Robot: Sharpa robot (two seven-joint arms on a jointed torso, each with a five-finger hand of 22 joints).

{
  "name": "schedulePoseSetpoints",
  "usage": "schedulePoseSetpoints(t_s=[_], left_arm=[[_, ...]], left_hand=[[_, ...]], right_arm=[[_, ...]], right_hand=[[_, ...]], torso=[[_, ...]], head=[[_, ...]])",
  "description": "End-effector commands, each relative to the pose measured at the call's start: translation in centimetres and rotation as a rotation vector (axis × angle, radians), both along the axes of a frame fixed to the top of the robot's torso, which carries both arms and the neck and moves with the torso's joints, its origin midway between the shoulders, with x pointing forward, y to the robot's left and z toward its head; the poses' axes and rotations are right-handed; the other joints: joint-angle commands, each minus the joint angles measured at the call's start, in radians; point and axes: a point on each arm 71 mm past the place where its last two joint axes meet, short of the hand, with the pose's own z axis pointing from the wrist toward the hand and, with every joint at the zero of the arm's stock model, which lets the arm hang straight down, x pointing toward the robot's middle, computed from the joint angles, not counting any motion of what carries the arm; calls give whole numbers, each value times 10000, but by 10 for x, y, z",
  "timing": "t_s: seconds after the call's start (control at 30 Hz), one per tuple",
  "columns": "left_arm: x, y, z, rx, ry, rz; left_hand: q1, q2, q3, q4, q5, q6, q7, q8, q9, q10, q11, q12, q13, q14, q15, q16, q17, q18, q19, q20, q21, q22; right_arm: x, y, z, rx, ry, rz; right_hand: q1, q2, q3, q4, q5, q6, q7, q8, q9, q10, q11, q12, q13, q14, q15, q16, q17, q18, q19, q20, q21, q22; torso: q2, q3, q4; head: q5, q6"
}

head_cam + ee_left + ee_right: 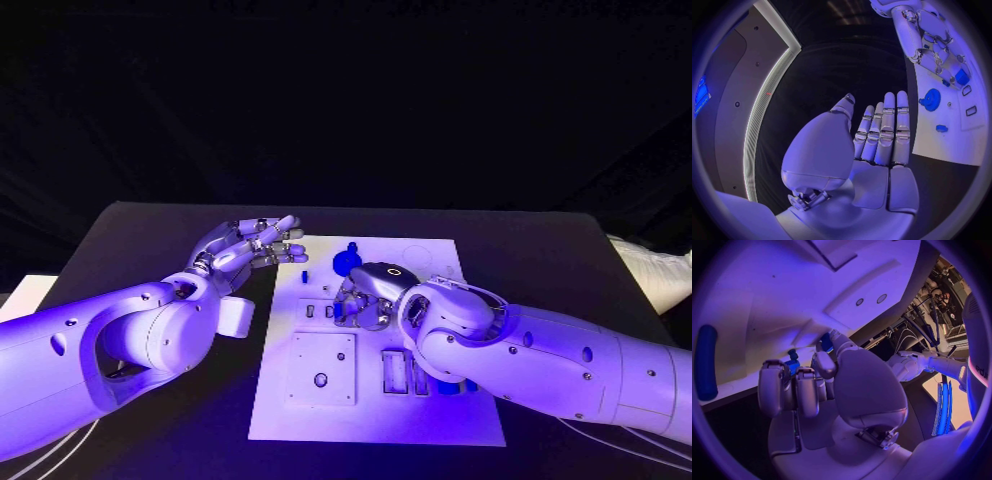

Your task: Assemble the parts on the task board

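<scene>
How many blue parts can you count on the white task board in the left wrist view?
At least 4: a round toothed part, a small part close beside it, and two parts at the fingers of the right hand. More may be hidden under that hand.

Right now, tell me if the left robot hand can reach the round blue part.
Probably yes: the left robot hand hovers open beside the round blue part, bare task board between; right robot hand sits close.
</scene>
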Motion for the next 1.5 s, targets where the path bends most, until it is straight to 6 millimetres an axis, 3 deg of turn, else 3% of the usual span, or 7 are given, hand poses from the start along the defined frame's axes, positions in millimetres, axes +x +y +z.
schedulePoseSetpoints(t_s=[0.03,0.77,0.83,0.93,1.17,1.37,1.5], left_arm=[[-1,-2,1,-126,-50,-195],[2,-4,-11,1694,611,-1105],[2,-4,-17,2598,1020,-1503],[1,-7,-25,4066,1579,-2286],[13,-17,-22,9176,1604,-3730],[30,-25,-17,11380,1640,-3564],[38,-35,-15,12282,1670,-3429]], left_hand=[[-7,72,-1,-81,-33,44,49,-62,-5,48,48,-46,-4,34,47,-64,30,97,32,12,40,16],[-238,127,-153,-97,-42,685,-389,-86,32,1647,-564,281,201,2777,-757,1275,1459,132,2044,-737,1653,844],[-296,92,-153,-14,-38,849,-556,-68,45,2239,-789,479,351,3519,-994,1982,2062,138,2539,-988,2278,1207],[-421,-39,-204,164,-54,1092,-863,-19,100,3253,-1054,1075,872,3821,-1347,7373,7050,-263,3548,-1306,5016,4242],[-573,-89,-409,408,-391,1386,-1187,919,514,3094,-1446,6292,5688,4101,-1541,13317,12995,-858,4301,-1522,8820,9009],[-1365,115,-933,1066,-469,1536,-1466,2242,1447,3501,-1650,10963,10404,4213,-1685,13820,13541,-1158,4955,-1660,10089,10964],[-2030,316,-1521,1036,-484,1296,-1652,3280,2418,3597,-1775,11848,11349,4213,-1814,13820,13541,-1270,5169,-1734,10449,11579]], right_arm=[[0,-4,-7,-365,98,-289],[-23,-26,42,3376,-1444,321],[-21,-36,51,4009,-1242,451],[-15,-54,61,4708,-762,281],[2,-106,77,5624,-262,-914],[7,-123,79,5695,-300,-1404],[8,-127,78,5627,-302,-1575]], right_hand=[[-102,-172,-83,54,-103,-169,16,-59,-48,-73,38,-87,-35,833,90,-64,1631,-98,-9,72,-71,3],[108,-728,-1364,1430,-31,-1569,333,-58,-136,-577,334,-772,-608,705,349,-343,1100,32,-401,325,-444,-569],[377,-566,-1292,1380,45,-1583,330,-39,-122,-740,331,-1026,-784,632,346,-493,826,102,-621,331,-641,-886],[639,-429,-1215,1270,155,-1491,302,10,-94,-825,304,-1147,-882,623,326,-528,787,114,-657,320,-692,-947],[1124,-192,-1053,947,682,-1115,217,163,-26,-818,211,-1122,-934,619,243,-590,720,129,-683,246,-768,-1033],[1130,-171,-1050,935,701,-1075,210,178,-20,-786,205,-1074,-913,617,237,-600,705,128,-677,239,-769,-1031],[1121,-162,-1057,933,704,-1039,205,192,-15,-767,200,-1057,-911,614,232,-612,686,129,-680,234,-776,-1041]], torso=[[2,2,-2],[-77,46,-43],[-127,74,-55],[-202,100,-75],[-348,137,-128],[-409,188,-168],[-444,198,-179]], head=[[2,11],[6,76],[27,64],[49,19],[123,-115],[188,-168],[225,-205]])
